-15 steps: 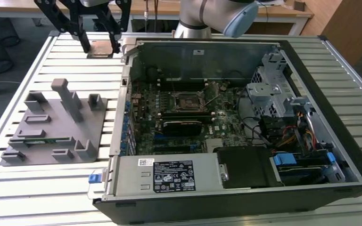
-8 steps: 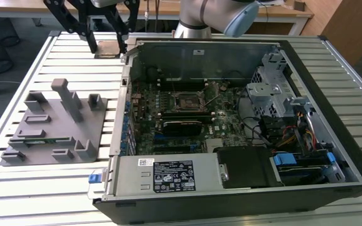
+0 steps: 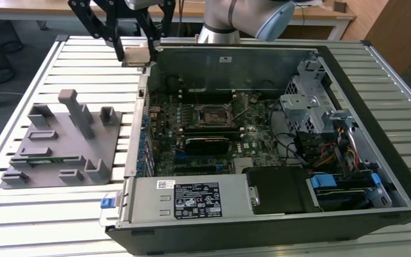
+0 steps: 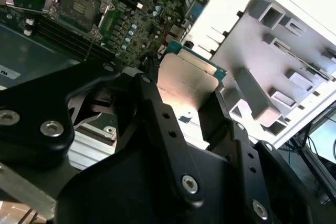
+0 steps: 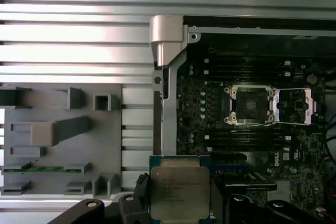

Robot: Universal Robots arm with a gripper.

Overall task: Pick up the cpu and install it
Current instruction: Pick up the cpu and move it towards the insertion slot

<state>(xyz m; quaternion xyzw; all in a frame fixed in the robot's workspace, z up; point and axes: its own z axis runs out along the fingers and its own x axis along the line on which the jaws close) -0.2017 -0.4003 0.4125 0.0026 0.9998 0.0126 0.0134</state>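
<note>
At the exterior view's left a grey tray point(image 3: 84, 140) lies on the slatted table point(image 3: 48, 219); a green memory stick point(image 3: 46, 159) sits in a slot near the tray's front edge. In the first wrist view the tray point(image 5: 105, 145) and the stick point(image 5: 44, 169) lie flat, beside the case wall.

Right of the tray and farther back, the gripper point(image 3: 135, 52) hangs from the arm point(image 3: 237, 16); it is clamped on the cpu point(image 3: 135, 57), one black finger on each side. The cpu is in the air over the table, just outside the case's far corner on the exterior view's left, apart from the tray and well apart from the socket. In the second wrist view the fingers point(image 4: 157, 114) press the cpu point(image 4: 184, 85) by two opposite edges, its pale metal top lit; in the first wrist view the cpu point(image 5: 179, 192) shows its silvery top and green rim.

Further right the open case point(image 3: 377, 107) lies on its side; the motherboard point(image 3: 256, 139) fills its floor. The socket point(image 3: 213, 115) sits near the board's middle; in the first wrist view its point(image 5: 251, 106) lid is folded open to one side. At the exterior view's right, a metal drive cage point(image 3: 305, 107) and bundled cables point(image 3: 327, 155) stand inside the case.
</note>
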